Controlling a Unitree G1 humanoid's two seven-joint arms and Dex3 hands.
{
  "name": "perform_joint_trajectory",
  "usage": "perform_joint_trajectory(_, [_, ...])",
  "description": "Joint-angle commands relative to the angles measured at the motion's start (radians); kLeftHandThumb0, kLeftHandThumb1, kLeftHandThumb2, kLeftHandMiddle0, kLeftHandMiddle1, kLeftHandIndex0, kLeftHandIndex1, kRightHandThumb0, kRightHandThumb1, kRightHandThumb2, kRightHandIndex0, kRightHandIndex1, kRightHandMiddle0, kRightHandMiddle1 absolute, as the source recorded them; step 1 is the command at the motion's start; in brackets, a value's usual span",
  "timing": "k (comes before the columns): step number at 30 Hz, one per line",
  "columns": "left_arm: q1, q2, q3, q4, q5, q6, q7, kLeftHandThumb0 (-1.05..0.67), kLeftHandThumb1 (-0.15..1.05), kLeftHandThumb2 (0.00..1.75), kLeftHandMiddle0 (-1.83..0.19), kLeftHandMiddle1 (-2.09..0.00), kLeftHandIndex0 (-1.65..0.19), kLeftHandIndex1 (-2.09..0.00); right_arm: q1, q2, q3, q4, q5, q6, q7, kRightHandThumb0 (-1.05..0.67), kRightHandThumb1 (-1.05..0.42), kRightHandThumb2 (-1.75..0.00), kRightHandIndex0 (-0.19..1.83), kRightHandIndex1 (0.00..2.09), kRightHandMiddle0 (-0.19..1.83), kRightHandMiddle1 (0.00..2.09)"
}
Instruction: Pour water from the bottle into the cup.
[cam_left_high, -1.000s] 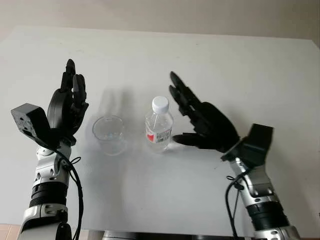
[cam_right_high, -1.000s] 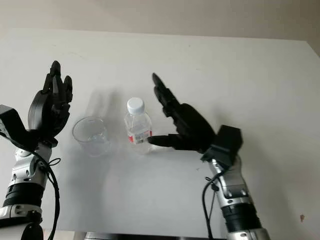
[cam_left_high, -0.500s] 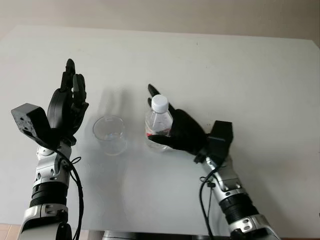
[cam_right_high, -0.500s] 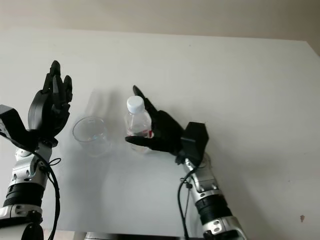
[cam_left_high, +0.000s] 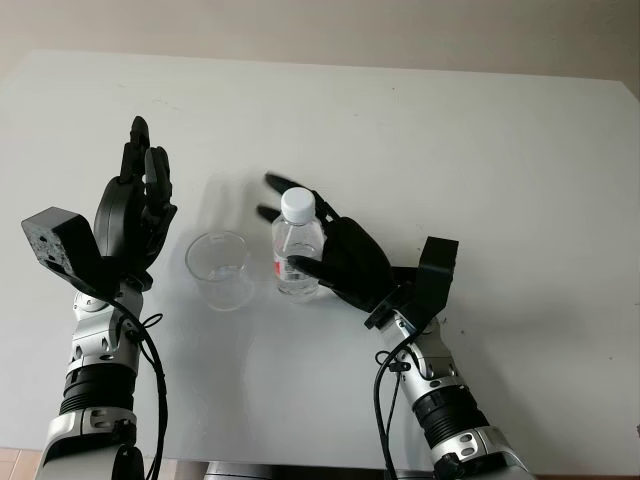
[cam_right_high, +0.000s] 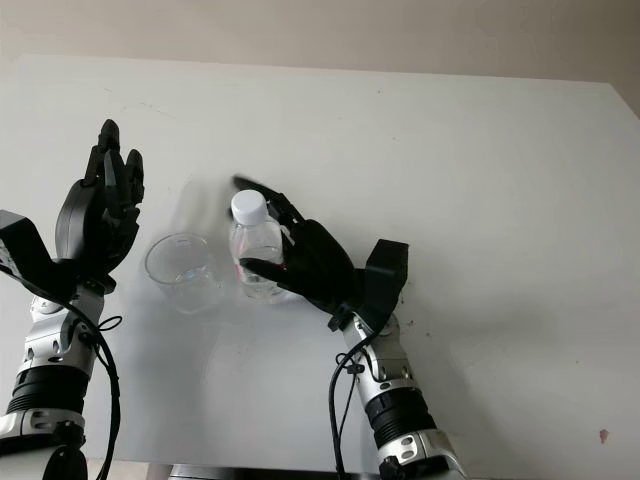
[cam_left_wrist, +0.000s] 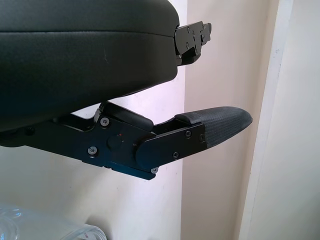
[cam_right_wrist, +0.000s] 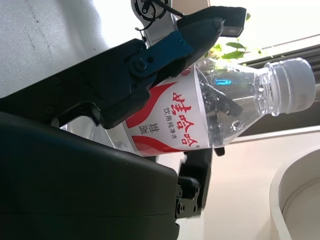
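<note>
A clear water bottle (cam_left_high: 297, 210) with a white cap and red label stands upright on the white table (cam_left_high: 470, 130), just right of an empty clear plastic cup (cam_left_high: 218, 268). My right hand (cam_left_high: 290, 235) is closing on the bottle, thumb in front and fingers curled round its far side. In the right wrist view the fingers (cam_right_wrist: 160, 52) press across the label of the bottle (cam_right_wrist: 185, 115). My left hand (cam_left_high: 138, 205) is open, held up off the table just left of the cup. The left wrist view looks along one fingertip (cam_left_wrist: 220, 124).
The table's far edge meets a beige wall (cam_left_high: 400, 25) at the back. Its near edge runs along the bottom of the head views, with both forearms and their cables crossing it.
My right hand came in from the right and began to close round the bottle. Bottle and hand have since shifted a little left, toward the cup. The left hand and cup stayed put.
</note>
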Motion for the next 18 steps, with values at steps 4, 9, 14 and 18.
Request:
perform_joint_trajectory(4, [-0.01, 0.006, 0.005, -0.001, -0.004, -0.01, -0.006, -0.74, 1.05, 0.71, 0.19, 0.0, 0.19, 0.0, -0.001, -0.02, 0.011, -0.034, -0.045, -0.013, -0.016, -0.47, -0.93, -0.06, 1.24, 2.09, 1.05, 2.09])
perform_joint_trajectory(9, [-0.01, 0.007, 0.002, -0.005, -0.002, -0.006, -0.007, -0.75, 1.05, 0.7, 0.19, 0.0, 0.19, 0.0, -0.01, -0.043, 0.021, -0.014, -0.073, -0.067, 0.016, -0.42, -1.0, -0.06, 1.64, 2.09, 1.47, 2.09])
perform_joint_trajectory(14, [-0.009, 0.004, 0.003, -0.008, -0.004, -0.004, -0.002, -0.75, 1.05, 0.69, 0.19, 0.0, 0.19, 0.0, -0.02, -0.067, 0.039, 0.001, -0.103, -0.098, 0.047, -0.45, -1.0, -0.05, 1.61, 2.09, 1.51, 2.09])
perform_joint_trajectory(18, [-0.011, 0.003, 0.005, -0.004, -0.005, -0.009, -0.004, -0.75, 1.05, 0.69, 0.19, 0.0, 0.19, 0.0, -0.017, -0.075, 0.049, -0.01, -0.129, -0.111, 0.029, -0.45, -1.01, -0.06, 1.61, 2.09, 1.54, 2.09])
